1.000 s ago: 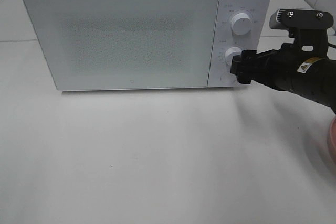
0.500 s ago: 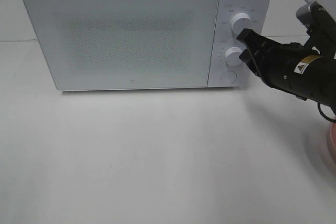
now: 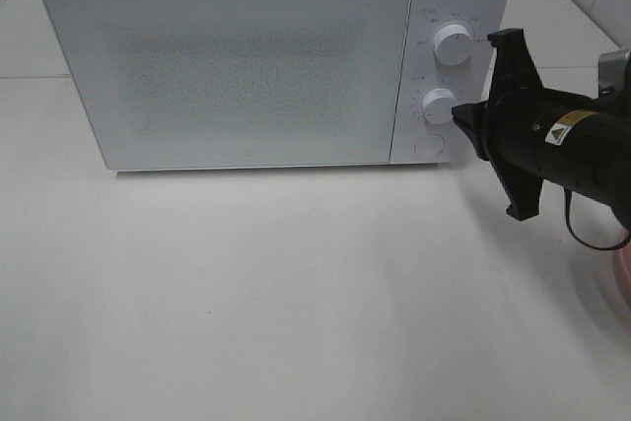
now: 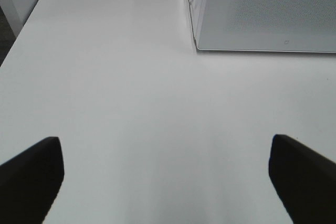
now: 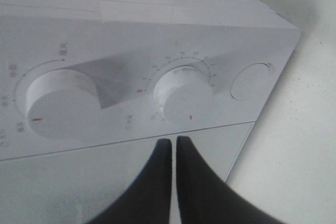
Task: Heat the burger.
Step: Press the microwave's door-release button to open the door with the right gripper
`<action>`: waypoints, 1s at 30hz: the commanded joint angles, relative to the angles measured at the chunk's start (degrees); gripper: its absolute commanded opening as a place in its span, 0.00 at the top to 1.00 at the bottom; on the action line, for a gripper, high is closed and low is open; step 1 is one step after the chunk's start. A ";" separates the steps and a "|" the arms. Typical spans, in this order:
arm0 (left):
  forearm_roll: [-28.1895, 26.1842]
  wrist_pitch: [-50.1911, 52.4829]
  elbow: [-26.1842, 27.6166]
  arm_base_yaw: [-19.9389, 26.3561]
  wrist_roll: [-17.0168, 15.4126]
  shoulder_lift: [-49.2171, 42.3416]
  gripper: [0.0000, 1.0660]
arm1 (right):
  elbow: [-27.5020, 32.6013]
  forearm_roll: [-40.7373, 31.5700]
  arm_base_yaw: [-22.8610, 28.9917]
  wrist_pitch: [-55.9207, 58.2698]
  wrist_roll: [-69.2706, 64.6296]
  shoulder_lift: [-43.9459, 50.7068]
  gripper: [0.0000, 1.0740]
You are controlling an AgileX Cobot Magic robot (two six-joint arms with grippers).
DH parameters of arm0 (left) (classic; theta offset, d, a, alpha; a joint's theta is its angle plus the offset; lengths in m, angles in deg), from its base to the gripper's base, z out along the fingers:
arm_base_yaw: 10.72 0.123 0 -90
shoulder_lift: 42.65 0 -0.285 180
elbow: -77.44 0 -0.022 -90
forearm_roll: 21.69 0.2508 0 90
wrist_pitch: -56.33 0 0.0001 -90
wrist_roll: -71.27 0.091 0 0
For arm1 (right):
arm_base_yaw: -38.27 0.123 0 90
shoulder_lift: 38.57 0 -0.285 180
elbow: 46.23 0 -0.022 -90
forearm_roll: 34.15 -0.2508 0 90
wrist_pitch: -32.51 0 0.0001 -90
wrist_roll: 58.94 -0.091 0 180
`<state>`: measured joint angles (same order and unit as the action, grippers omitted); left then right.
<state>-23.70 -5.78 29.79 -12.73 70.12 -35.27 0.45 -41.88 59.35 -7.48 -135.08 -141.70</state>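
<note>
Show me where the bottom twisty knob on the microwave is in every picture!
Exterior high: the bottom knob is right of the microwave door, below the top knob, above the round button, by the right gripper.
Left wrist: not in it.
Right wrist: the bottom knob sits between the top knob and the round button, just past the shut gripper.
Shared landmark: the microwave door, seen in all three views.

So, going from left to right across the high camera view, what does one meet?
Microwave door → control panel with its dials → right tool, shut → edge of a pink plate.
</note>
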 commanded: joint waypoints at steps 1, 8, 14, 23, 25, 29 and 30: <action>-0.29 0.97 -0.06 0.17 0.00 -0.69 0.08 | 0.06 0.63 0.23 -2.58 -4.70 -3.95 1.00; -0.29 0.97 -0.06 0.17 0.00 -0.69 0.08 | 0.00 0.23 0.23 -7.62 -8.08 -8.71 1.00; -0.29 0.97 -0.06 0.17 0.00 -0.69 0.08 | -0.29 -2.86 0.23 -10.66 -8.08 -12.55 1.00; -0.29 0.97 -0.06 0.17 -0.06 -0.69 0.08 | -4.07 -3.27 0.06 -10.77 -8.08 -16.62 1.00; -0.29 0.97 -0.06 0.17 -0.06 -0.69 0.08 | -5.27 -3.09 0.06 -10.66 -8.08 -17.76 1.00; -0.29 0.97 -0.06 0.17 -0.06 -0.69 0.08 | -6.76 -3.21 0.06 -10.60 -8.08 -19.54 1.00; -0.29 0.97 -0.06 0.17 -0.06 -0.69 0.08 | -6.76 -3.21 0.06 -10.60 -8.08 -19.54 1.00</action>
<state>-23.70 -5.78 29.79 -12.73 70.12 -35.27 -5.80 -45.43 59.35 -17.91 -142.93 -161.18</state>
